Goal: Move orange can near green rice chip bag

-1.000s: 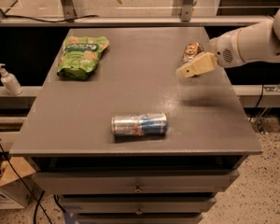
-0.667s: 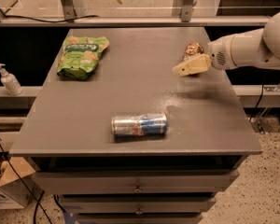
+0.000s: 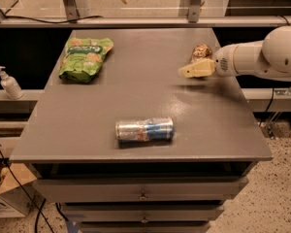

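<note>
The orange can stands near the table's right edge, toward the back; it is brownish-orange and tan patterned. My gripper reaches in from the right on a white arm. Its tan tip lies just in front of the can and slightly to its left, very close to it or touching it. The green rice chip bag lies flat at the back left of the table, far from the can.
A silver and blue can lies on its side near the front middle of the grey table. A soap dispenser stands on a ledge to the left. Drawers are below the tabletop. A metal frame runs along the back.
My gripper has moved a little to the left and toward the back, closing in on the orange can. The cans and the bag have not moved.
</note>
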Controlling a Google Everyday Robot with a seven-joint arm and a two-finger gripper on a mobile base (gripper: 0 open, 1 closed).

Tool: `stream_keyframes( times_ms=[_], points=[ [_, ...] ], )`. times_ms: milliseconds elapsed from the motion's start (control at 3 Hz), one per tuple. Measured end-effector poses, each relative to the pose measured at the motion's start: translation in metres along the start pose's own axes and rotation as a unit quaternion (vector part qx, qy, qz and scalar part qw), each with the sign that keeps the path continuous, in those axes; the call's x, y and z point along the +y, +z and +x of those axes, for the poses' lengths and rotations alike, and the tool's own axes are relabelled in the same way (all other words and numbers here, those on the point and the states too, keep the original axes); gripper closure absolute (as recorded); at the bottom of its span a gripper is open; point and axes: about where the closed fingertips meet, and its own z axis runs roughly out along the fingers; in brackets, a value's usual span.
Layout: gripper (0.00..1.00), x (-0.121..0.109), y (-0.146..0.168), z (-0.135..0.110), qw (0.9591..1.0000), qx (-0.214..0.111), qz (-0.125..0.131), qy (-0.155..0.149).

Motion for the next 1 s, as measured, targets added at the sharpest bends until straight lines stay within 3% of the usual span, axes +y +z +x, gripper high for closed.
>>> stream_keyframes(
  times_ms=[333,1000],
  points=[
    [0.18,-0.001,0.011,-0.006,0.9999,0.000,0.001,-0.011],
    [0.64,0.023,0.035,-0.019,0.9979,0.012,-0.028,-0.058]
  ],
)
